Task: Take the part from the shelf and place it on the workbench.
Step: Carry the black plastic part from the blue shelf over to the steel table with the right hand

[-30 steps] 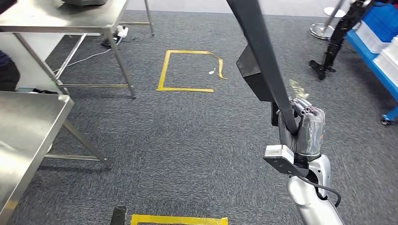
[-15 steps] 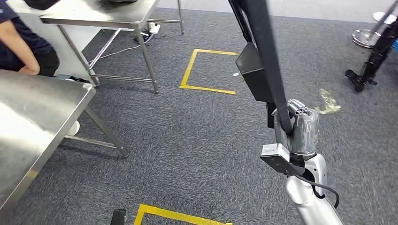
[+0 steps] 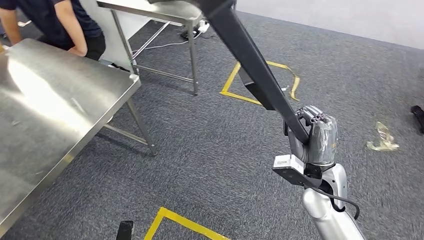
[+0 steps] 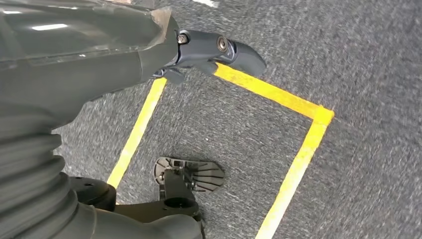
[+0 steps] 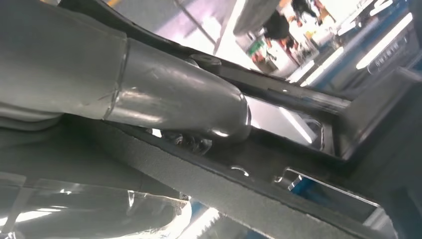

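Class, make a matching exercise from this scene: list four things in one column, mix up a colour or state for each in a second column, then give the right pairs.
Things:
1. long part
2. tape square
3. workbench
4. right hand

Colour or state:
a. yellow, stuck to the carpet
b. shiny bare steel
c. gripping something
d. black, held up at a slant

Pairs: 1-d, 2-a, 3-b, 4-c
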You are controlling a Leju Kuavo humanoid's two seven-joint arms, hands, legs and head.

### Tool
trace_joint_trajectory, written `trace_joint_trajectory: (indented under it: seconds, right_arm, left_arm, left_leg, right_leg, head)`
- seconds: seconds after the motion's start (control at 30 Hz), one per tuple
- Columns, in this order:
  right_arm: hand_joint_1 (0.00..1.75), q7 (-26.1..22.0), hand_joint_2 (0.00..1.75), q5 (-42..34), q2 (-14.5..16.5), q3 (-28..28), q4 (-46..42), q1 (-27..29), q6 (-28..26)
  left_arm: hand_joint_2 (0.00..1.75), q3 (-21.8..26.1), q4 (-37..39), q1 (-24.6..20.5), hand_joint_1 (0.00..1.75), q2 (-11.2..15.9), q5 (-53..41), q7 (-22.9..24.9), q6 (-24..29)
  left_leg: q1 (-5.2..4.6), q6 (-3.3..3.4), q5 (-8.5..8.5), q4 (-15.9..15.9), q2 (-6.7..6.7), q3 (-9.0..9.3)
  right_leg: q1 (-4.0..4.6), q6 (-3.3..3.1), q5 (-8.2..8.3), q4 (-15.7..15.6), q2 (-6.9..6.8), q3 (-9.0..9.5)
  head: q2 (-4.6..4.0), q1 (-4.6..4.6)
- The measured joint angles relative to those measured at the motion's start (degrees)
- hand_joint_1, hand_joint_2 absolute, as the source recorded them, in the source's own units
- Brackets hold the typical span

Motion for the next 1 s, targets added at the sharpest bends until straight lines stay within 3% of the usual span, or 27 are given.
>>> trace_joint_trajectory:
  seconds: [0.03, 0.07, 0.13, 0.17, 0.2, 0.27, 0.33, 0.4, 0.47, 0.5, 0.57, 0.6, 0.63, 0.67, 0.73, 0.77, 0.83, 0.87, 0.97, 1.0]
  right_arm:
    - [1.75, 0.06, 0.0, -0.01, -0.12, 0.01, 0.03, 0.11, 0.02]
    - [1.75, 0.11, 0.0, -0.02, -0.2, 0.02, 0.07, 0.21, 0.02]
    - [1.75, 0.13, 0.0, -0.06, -0.41, 0.01, 0.08, 0.27, 0.02]
    - [1.75, 0.13, 0.0, -0.07, -0.5, 0.0, 0.1, 0.27, 0.02]
    - [1.75, 0.13, 0.0, -0.09, -0.58, 0.0, 0.08, 0.31, 0.0]
    - [1.75, 0.14, 0.0, -0.12, -0.7, 0.02, 0.01, 0.58, -0.05]
    - [1.75, 0.18, 0.0, -0.13, -0.69, 0.08, -0.07, 0.88, -0.09]
    - [1.75, 0.21, 0.0, -0.14, -0.6, 0.13, -0.21, 1.05, -0.11]
    - [1.75, 0.22, 0.0, -0.12, -0.59, 0.14, -0.37, 1.25, -0.14]
    - [1.75, 0.22, 0.0, -0.1, -0.59, 0.16, -0.4, 1.36, -0.14]
    - [1.75, 0.2, 0.0, -0.03, -0.57, 0.23, -0.4, 1.48, -0.14]
    - [1.75, 0.16, 0.0, 0.01, -0.54, 0.28, -0.4, 1.47, -0.14]
    - [1.75, 0.13, 0.0, 0.05, -0.5, 0.32, -0.4, 1.39, -0.14]
    - [1.75, 0.08, 0.0, 0.09, -0.45, 0.36, -0.4, 1.25, -0.14]
    - [1.75, 0.0, 0.0, 0.1, -0.38, 0.4, -0.4, 0.92, -0.12]
    - [1.75, -0.03, 0.0, 0.15, -0.32, 0.44, -0.4, 0.76, -0.08]
    - [1.75, -0.08, 0.0, 0.31, -0.1, 0.54, -0.42, 0.43, 0.08]
    - [1.75, -0.09, 0.0, 0.41, 0.03, 0.65, -0.43, 0.23, 0.19]
    - [1.75, -0.13, 0.0, 0.55, 0.14, 0.86, -0.44, -0.11, 0.32]
    - [1.75, -0.13, 0.0, 0.56, 0.14, 0.87, -0.44, -0.11, 0.32]
  left_arm:
    - [1.75, -0.04, 0.0, 0.11, 0.0, -0.08, 0.03, -0.03, -0.01]
    - [1.75, -0.1, 0.0, 0.22, 0.0, -0.13, 0.04, -0.06, -0.01]
    - [1.75, -0.25, 0.0, 0.35, 0.0, -0.14, 0.04, -0.09, 0.0]
    - [1.75, -0.33, 0.0, 0.35, 0.0, -0.13, 0.04, -0.09, 0.02]
    - [1.75, -0.4, 0.0, 0.33, 0.0, -0.11, 0.02, -0.09, 0.04]
    - [1.75, -0.51, 0.01, 0.4, 0.0, -0.08, -0.02, -0.07, 0.12]
    - [1.75, -0.55, 0.06, 0.61, 0.0, 0.01, -0.04, -0.01, 0.23]
    - [1.75, -0.6, 0.1, 0.67, 0.0, 0.1, -0.04, 0.05, 0.32]
    - [1.75, -0.64, 0.11, 0.48, 0.0, 0.13, -0.01, 0.05, 0.34]
    - [1.75, -0.66, 0.11, 0.41, 0.0, 0.12, 0.05, 0.05, 0.34]
    - [1.75, -0.66, 0.11, 0.45, 0.0, 0.1, 0.2, 0.05, 0.34]
    - [1.75, -0.66, 0.11, 0.49, 0.0, 0.1, 0.26, 0.05, 0.34]
    - [1.75, -0.66, 0.11, 0.48, 0.0, 0.09, 0.3, 0.05, 0.34]
    - [1.75, -0.66, 0.11, 0.4, 0.0, 0.1, 0.34, 0.05, 0.34]
    - [1.75, -0.66, 0.1, 0.11, 0.0, 0.12, 0.5, 0.04, 0.38]
    - [1.75, -0.66, 0.1, 0.01, 0.0, 0.14, 0.63, 0.02, 0.41]
    - [1.75, -0.66, 0.1, 0.05, 0.0, 0.2, 0.86, -0.04, 0.48]
    - [1.75, -0.66, 0.11, 0.12, 0.0, 0.21, 0.96, -0.08, 0.49]
    - [1.75, -0.64, 0.11, 0.11, 0.0, 0.18, 1.07, -0.22, 0.5]
    - [1.75, -0.64, 0.11, 0.09, 0.0, 0.18, 1.07, -0.23, 0.5]
  left_leg:
    - [0.16, -0.1, 0.06, 0.02, -0.85, -0.04]
    - [0.34, -0.26, 0.12, 0.07, -1.69, -0.07]
    - [0.85, -0.82, 0.11, 0.4, -3.34, -0.14]
    - [1.01, -1.29, 0.01, 0.73, -4.15, -0.3]
    - [1.11, -1.78, -0.1, 1.1, -4.87, -0.58]
    - [1.13, -2.75, 0.05, 1.36, -6.02, -1.2]
    - [1.27, -3.38, 0.38, 1.18, -6.54, -1.59]
    - [1.19, -3.78, -0.84, 2.98, -4.21, -2.58]
    - [1.04, -4.07, -4.26, 9.23, -0.74, -5.55]
    - [1.06, -4.15, -5.99, 13.21, 0.08, -7.43]
    - [1.05, -4.06, -7.09, 17.57, 0.6, -9.41]
    - [1.02, -3.84, -6.1, 16.48, 0.76, -8.75]
    - [0.9, -3.47, -4.44, 13.37, 1.27, -7.0]
    - [0.63, -2.93, -2.84, 9.27, 2.59, -4.72]
    - [-0.15, -2.06, -1.2, 3.3, 4.99, -1.52]
    - [-0.52, -1.79, -1.17, 2.17, 5.43, -1.08]
    - [-0.67, -1.32, -0.97, 1.68, 4.04, -1.1]
    - [-0.55, -1.01, -0.71, 1.26, 3.26, -0.93]
    - [-0.05, -0.33, -0.04, 0.41, 2.02, -0.39]
    - [-0.01, -0.28, -0.01, 0.41, 1.96, -0.38]
  right_leg:
    - [-0.28, 0.37, -0.51, 2.27, 0.24, -1.2]
    - [-0.59, 0.98, -0.13, 2.46, 0.31, -1.43]
    - [-1.41, 2.69, 2.95, -3.53, 0.95, 1.27]
    - [-1.81, 3.44, 4.31, -7.39, 2.04, 3.05]
    - [-2.11, 3.7, 5.32, -10.42, 2.92, 4.52]
    - [-2.07, 3.14, 5.77, -12.46, 3.73, 5.48]
    - [-1.97, 2.16, 6.1, -12.46, 2.59, 5.46]
    - [-2.14, 1.31, 6.3, -12.57, 1.43, 5.48]
    - [-1.93, 0.64, 6.28, -12.62, 0.14, 5.47]
    - [-1.73, 0.43, 6.23, -12.61, -0.61, 5.44]
    - [-1.38, 0.26, 6.12, -12.6, -2.11, 5.45]
    - [-1.25, 0.2, 6.07, -12.6, -2.83, 5.51]
    - [-1.12, 0.13, 6.0, -12.61, -3.5, 5.6]
    - [-1.01, 0.06, 5.93, -12.62, -4.14, 5.71]
    - [-0.52, 0.19, 5.72, -12.6, -5.31, 5.8]
    - [-0.37, 0.36, 5.63, -12.63, -5.95, 5.84]
    - [-0.29, 0.84, 5.48, -12.79, -6.99, 6.05]
    - [-0.36, 1.08, 5.19, -12.54, -6.34, 6.05]
    - [-0.56, 1.21, 3.88, -10.6, -2.49, 5.3]
    - [-0.57, 1.16, 3.7, -10.27, -2.15, 5.14]
  head:
    - [0.0, 0.0]
    - [0.0, -0.02]
    - [0.0, -0.01]
    - [0.0, 0.01]
    - [0.0, 0.05]
    - [0.0, 0.08]
    - [0.0, 0.06]
    - [0.0, -0.2]
    - [0.0, -0.5]
    - [0.0, -0.57]
    - [0.0, -0.59]
    - [0.0, -0.58]
    - [0.0, -0.58]
    - [0.0, -0.58]
    - [0.0, -0.53]
    - [0.0, -0.51]
    - [0.0, -0.53]
    - [0.0, -0.51]
    - [0.0, -0.51]
    - [0.0, -0.55]
